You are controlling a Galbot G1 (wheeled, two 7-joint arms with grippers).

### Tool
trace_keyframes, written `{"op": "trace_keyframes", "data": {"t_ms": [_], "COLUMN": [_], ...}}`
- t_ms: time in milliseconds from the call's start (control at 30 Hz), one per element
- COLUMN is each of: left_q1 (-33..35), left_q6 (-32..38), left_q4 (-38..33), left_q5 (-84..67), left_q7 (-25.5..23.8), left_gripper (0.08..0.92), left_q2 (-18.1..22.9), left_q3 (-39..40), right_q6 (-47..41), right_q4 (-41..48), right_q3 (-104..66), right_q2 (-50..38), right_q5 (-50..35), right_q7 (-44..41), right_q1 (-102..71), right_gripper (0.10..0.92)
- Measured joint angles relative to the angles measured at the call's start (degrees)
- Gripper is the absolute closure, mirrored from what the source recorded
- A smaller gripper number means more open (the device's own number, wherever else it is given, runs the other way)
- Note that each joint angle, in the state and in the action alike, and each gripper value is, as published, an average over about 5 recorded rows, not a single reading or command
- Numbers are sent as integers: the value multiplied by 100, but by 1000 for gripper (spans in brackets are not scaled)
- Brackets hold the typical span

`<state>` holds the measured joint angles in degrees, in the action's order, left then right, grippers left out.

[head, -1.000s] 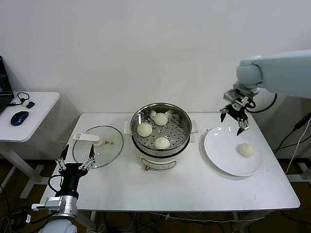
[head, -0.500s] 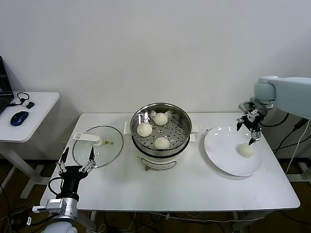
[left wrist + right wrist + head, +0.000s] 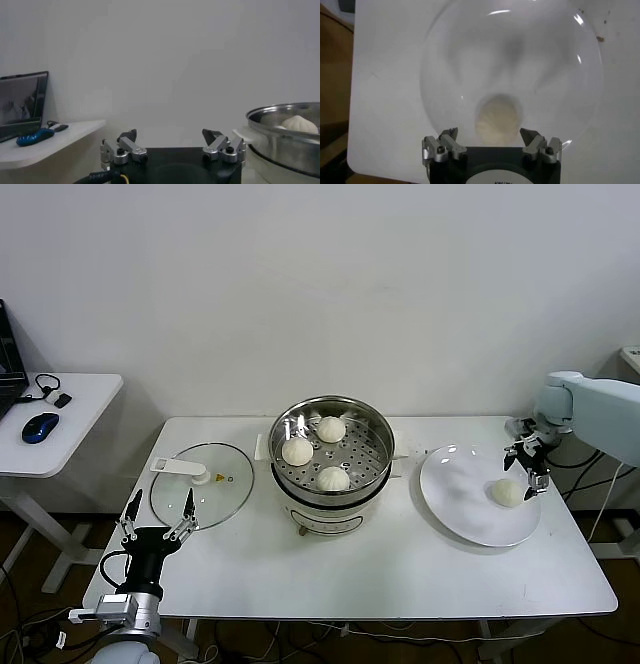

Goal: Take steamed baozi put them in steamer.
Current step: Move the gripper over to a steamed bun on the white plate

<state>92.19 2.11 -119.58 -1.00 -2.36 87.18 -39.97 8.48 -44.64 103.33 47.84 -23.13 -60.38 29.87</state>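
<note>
The right arm is reaching in from the right edge, bending down at the wrist, and its right gripper (image 3: pixel 527 467) is pointing downward with the fingers (image 3: pixel 449 142) standing spread wide and gripping nothing. The left arm is sitting parked low at the near left, the left gripper (image 3: pixel 156 516) pointing level toward the wall, its fingers (image 3: pixel 122 147) standing apart.

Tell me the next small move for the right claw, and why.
Probably lower the right claw straight down around the last baozi on the white plate, then close. Its jaws stand open right above that bun, three buns already sit in the steamer, and the left claw waits by the glass lid.
</note>
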Motion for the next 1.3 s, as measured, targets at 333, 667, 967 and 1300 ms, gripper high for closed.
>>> {"op": "trace_keyframes", "data": {"t_ms": [333, 667, 967, 1300], "left_q1": [-14, -8, -21, -33], "left_q6": [10, 22, 27, 29], "left_q4": [30, 57, 70, 90], "left_q5": [6, 5, 14, 18], "left_q7": [-4, -12, -17, -18], "left_gripper": [177, 177, 177, 177], "left_q2": [-20, -53, -57, -70], "left_q3": [-4, -22, -26, -25], "right_q6": [119, 181, 207, 262], "right_q4": [690, 1140, 1335, 1497], "right_q3": [-720, -1227, -1506, -1679], "right_q2": [105, 246, 316, 395], "right_q5": [274, 422, 527, 653], "right_q7": [-27, -15, 8, 17], "right_q1": [-610, -1034, -1296, -1435], "right_gripper": [203, 203, 203, 238]}}
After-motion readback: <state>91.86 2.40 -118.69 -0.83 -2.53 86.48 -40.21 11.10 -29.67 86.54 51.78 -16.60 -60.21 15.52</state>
